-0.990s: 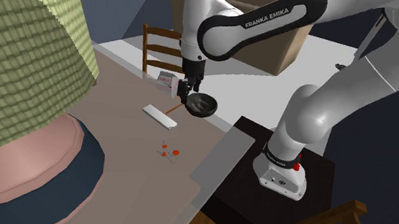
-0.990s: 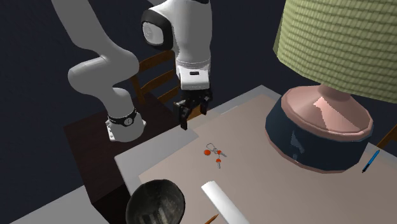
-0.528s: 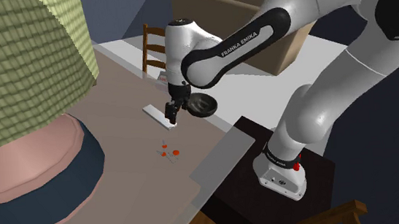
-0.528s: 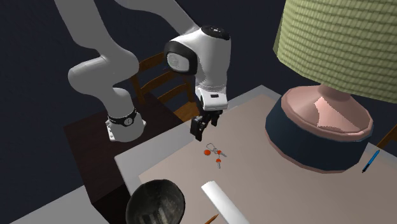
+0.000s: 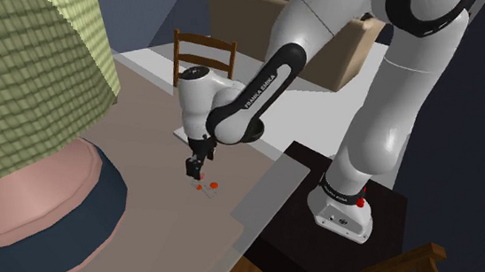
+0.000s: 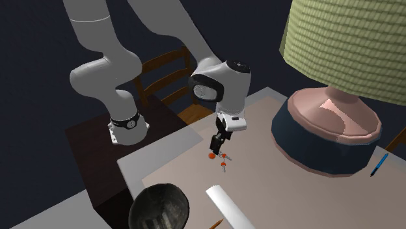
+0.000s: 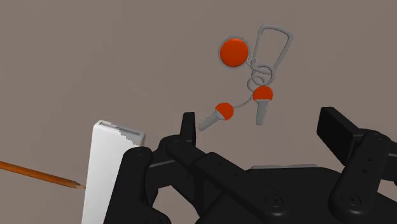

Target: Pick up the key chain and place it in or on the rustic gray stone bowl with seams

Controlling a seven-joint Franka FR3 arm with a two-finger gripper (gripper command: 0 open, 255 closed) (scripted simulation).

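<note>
Black two-finger gripper (image 7: 261, 124): fingers spread wide, clasping nothing, pointed down at the table top and hanging just above it.

Key chain (image 7: 254, 70): grey wire clip and rings, one round orange-red tag, two small keys with orange-red heads. Flat on the tan table (image 5: 157, 253), just ahead of the fingertips and untouched. Near the table's edge on the stand's side, not yet lifted.

Changed within the last second: gripper brought down from well above that edge and carried inward, now directly over the key chain. Key chain itself unmoved. Judged meaning for the task: approach all but finished, grasp next, carry and drop not begun. Likely need: a short further descent, then closing on the clip or rings. Thin, flat metal, so some risk of the fingers scraping the table or pinching only one loose key.

White flat block (image 7: 111, 168): lying on the table beside one finger, apart from the key chain.

Orange pencil (image 7: 38, 173): tip just beside the block.

Dark grey bowl (image 6: 170, 195): round, nothing in it, at the table's corner nearest the stand, well apart from the key chain, with block and pencil next to it. Destination, so a sideways carry along that edge expected.

Table lamp (image 6: 325, 130): pink and dark-blue base, woven green shade, towards the opposite edge, clear of the work.
</note>
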